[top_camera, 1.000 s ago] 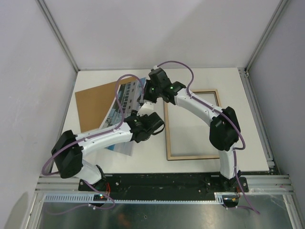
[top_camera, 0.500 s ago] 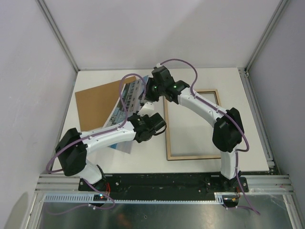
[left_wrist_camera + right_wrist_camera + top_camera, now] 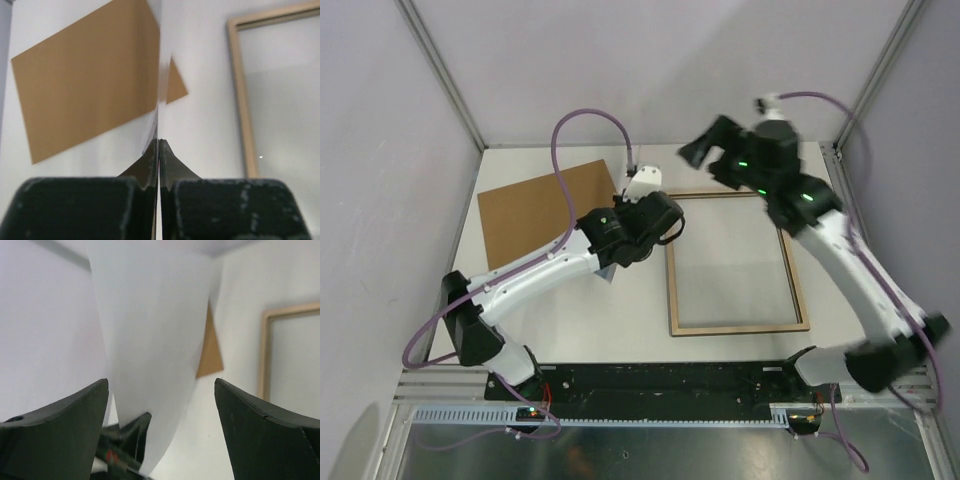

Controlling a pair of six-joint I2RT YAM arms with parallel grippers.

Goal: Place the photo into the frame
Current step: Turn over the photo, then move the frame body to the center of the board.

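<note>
White tabletop in a walled cell. The left gripper is pinched shut on the photo, held up edge-on just left of the frame. The right gripper gapes wide, holding nothing. With a one-point grip, the sheet could flop or crease when it's swung over.

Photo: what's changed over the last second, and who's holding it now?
The left pincer closed on the photo. The right pincer let go, opened wide and swung away to the right. The frame and brown board stayed put.
</note>
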